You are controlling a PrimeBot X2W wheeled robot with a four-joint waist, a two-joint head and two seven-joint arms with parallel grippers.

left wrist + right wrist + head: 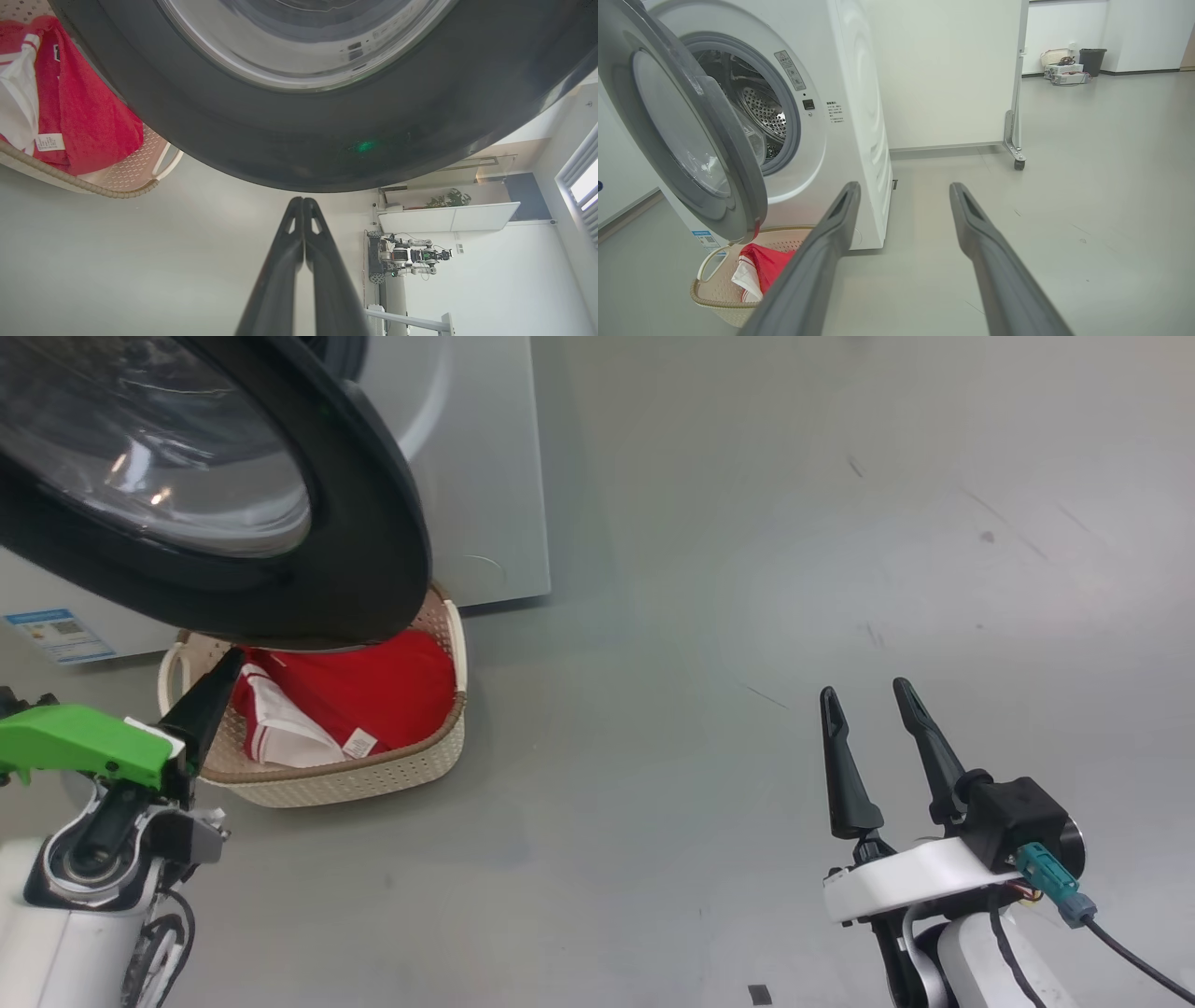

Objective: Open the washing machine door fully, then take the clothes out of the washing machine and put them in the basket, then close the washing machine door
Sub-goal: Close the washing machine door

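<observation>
Red clothes lie in the basket below the door. Both empty: left tool closed, right tool spread wide.

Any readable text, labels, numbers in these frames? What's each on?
Nothing can be read for sure.
Blue label low on the washing machine front: too small.
Sticker beside the drum opening: blurred.
Small print right of that opening: too small.
White tag on the clothes in the basket: blurred.

Door stood open on washer, red clothes lay in basket below it, gripper fingers spread apart above grey floor.
</observation>
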